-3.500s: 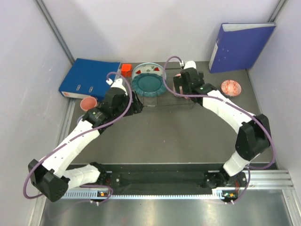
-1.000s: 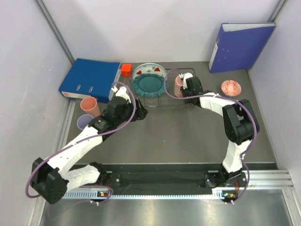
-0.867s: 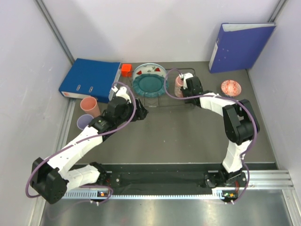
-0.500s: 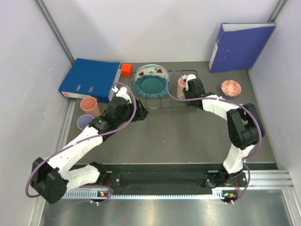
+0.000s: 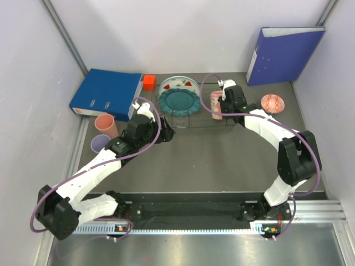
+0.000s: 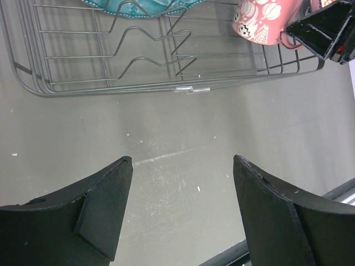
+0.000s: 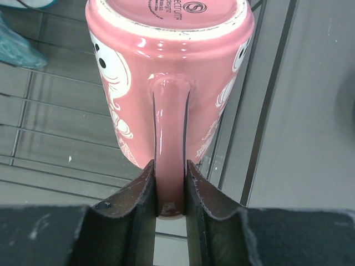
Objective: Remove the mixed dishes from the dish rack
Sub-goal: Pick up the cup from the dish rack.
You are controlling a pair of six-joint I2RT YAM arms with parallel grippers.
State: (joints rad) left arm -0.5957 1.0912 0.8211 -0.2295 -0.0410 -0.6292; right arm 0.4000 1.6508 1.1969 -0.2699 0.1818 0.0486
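Note:
The dish rack (image 5: 199, 123) of dark wire stands at the back middle of the table. A teal scalloped plate (image 5: 178, 102) leans in its left part, with a white plate with red marks (image 5: 178, 85) behind it. My right gripper (image 7: 169, 163) is shut on the handle of a salmon-pink cup (image 7: 166, 66) with white drawings, held upside down over the rack's right end (image 5: 216, 105). My left gripper (image 6: 182, 160) stands open over bare table just in front of the rack (image 6: 111, 83), holding nothing. Another salmon-pink cup (image 5: 104, 124) and a lavender cup (image 5: 100, 143) stand at the left. A pink patterned bowl (image 5: 272, 102) sits at the right.
A blue binder (image 5: 105, 92) lies flat at the back left with a small red cube (image 5: 148, 82) beside it. A second blue binder (image 5: 283, 54) stands upright at the back right. Walls close in on both sides. Bare table lies between the rack and the arm bases.
My right arm has swung its elbow out to the right, and the gripped cup has moved a little right and nearer. The rack and plates shifted slightly right. The left arm moved down a little.

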